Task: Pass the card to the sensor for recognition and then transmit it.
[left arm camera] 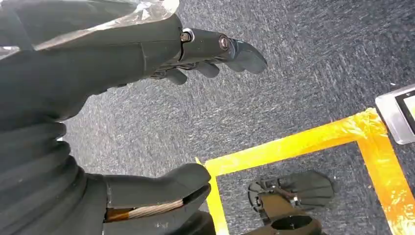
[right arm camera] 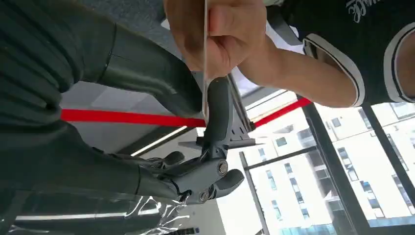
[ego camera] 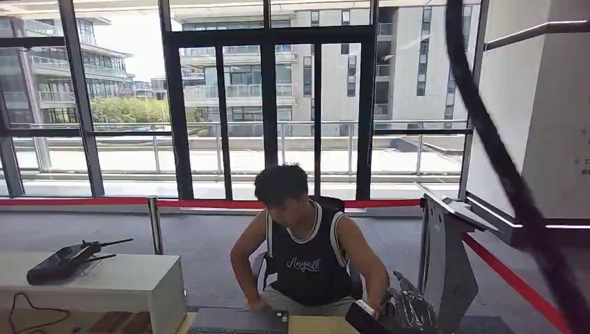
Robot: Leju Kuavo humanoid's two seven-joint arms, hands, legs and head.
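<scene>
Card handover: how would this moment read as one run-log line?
card: edge-on between right hand thumb and finger | person's hand: gripping card | left hand: open, above carpet

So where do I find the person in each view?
Head view: the person sits at bottom centre, one arm reaching to the right hand.
Right wrist view: the person's hand at the picture's top, holding the card between the right hand's thumb and finger.
Left wrist view: not in it.
Shared landmark: the red belt.

A person in a dark top sits at a laptop on the surface, beside the robot hand.
</scene>
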